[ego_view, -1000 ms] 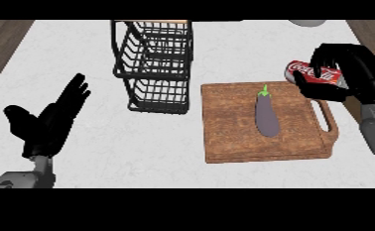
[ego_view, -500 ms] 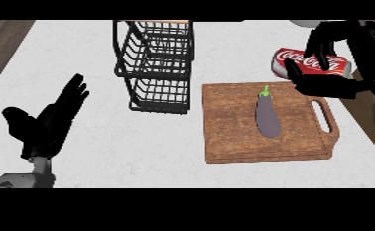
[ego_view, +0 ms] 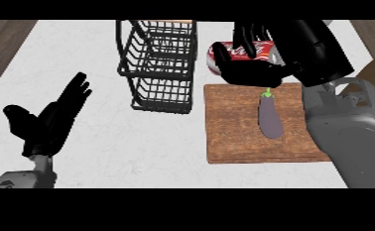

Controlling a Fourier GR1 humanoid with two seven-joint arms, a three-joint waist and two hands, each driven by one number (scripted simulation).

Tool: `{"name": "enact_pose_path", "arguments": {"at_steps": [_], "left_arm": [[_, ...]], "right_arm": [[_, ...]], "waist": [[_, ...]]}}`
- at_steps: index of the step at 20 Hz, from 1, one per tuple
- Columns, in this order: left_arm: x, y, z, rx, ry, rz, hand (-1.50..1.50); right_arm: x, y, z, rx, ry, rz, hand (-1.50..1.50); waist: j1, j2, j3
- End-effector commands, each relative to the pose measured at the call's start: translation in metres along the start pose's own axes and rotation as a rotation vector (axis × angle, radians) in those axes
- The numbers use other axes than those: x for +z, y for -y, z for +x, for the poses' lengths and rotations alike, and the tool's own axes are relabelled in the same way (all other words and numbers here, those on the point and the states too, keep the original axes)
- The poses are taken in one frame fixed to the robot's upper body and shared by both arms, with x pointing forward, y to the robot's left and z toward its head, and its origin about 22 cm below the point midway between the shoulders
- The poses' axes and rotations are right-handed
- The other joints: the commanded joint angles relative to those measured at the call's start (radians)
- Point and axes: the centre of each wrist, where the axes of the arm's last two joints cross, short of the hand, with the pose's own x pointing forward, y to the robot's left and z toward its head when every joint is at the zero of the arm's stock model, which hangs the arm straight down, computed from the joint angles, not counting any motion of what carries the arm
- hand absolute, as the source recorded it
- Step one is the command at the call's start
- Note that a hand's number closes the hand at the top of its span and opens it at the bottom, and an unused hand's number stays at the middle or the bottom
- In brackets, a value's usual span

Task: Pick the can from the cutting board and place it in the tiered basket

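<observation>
A red can (ego_view: pixel 234 55) with white lettering hangs in the air, lying on its side, just right of the black wire tiered basket (ego_view: pixel 157 66). My right hand (ego_view: pixel 293 51) is shut on it, fingers and thumb curled round its right part, above the far edge of the wooden cutting board (ego_view: pixel 234 136). My left hand (ego_view: pixel 47 121) rests open at the lower left, fingers pointing up, well away from the basket.
A purple eggplant (ego_view: pixel 270 117) with a green stem lies on the cutting board near its middle. My grey right forearm (ego_view: pixel 341 126) covers the board's right edge. The white counter (ego_view: pixel 110 141) stretches between my left hand and the board.
My right hand has carried the can up and to the left, from the board's right end to a spot beside the basket. My left hand has stayed put.
</observation>
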Motion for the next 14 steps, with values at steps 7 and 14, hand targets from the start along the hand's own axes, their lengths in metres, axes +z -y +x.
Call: {"name": "enact_pose_path", "arguments": {"at_steps": [7,14], "left_arm": [[0.005,-0.013,-0.008,-0.007,-0.009,0.001,0.00],[-0.003,-0.014,-0.009,-0.011,-0.007,0.018,0.00]], "right_arm": [[-0.051,-0.051,0.063,-0.027,-0.051,0.052,1.50],[-0.068,-0.080,0.061,-0.011,-0.125,0.090,1.50]], "waist": [[-0.002,0.002,0.000],[-0.004,0.002,0.000]]}}
